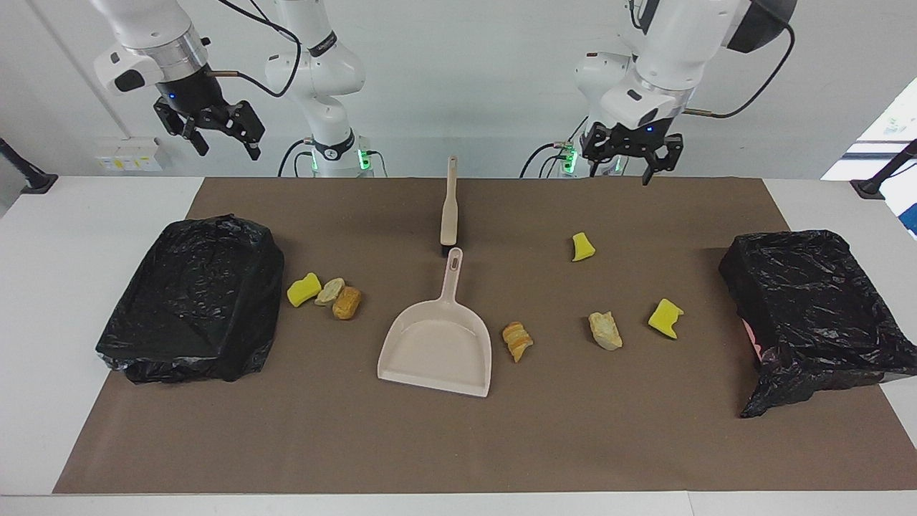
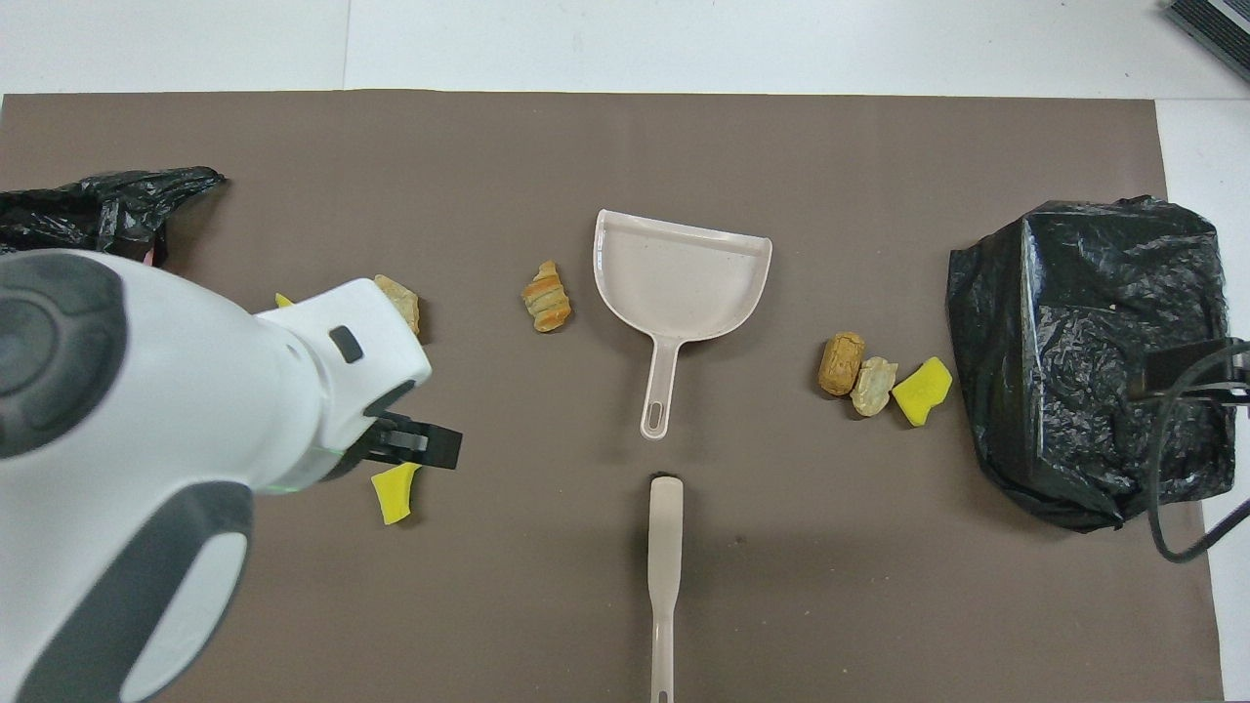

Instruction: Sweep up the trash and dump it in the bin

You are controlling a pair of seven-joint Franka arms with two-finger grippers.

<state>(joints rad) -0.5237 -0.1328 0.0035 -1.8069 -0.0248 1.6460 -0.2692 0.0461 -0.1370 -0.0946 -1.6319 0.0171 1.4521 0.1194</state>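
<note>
Both the left gripper (image 1: 622,166) and right gripper (image 1: 223,140) are hanging wide open and empty, so a clumsy grab might be knocking the brush (image 1: 449,212) away from the dustpan (image 1: 438,342).

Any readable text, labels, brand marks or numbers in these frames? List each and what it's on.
None can be read.
The round marks on the arm bases are too small to make out.
The pale wall box shows yellow patches, but nothing legible.
The dustpan, brush and bag-lined bins carry no visible print.
</note>
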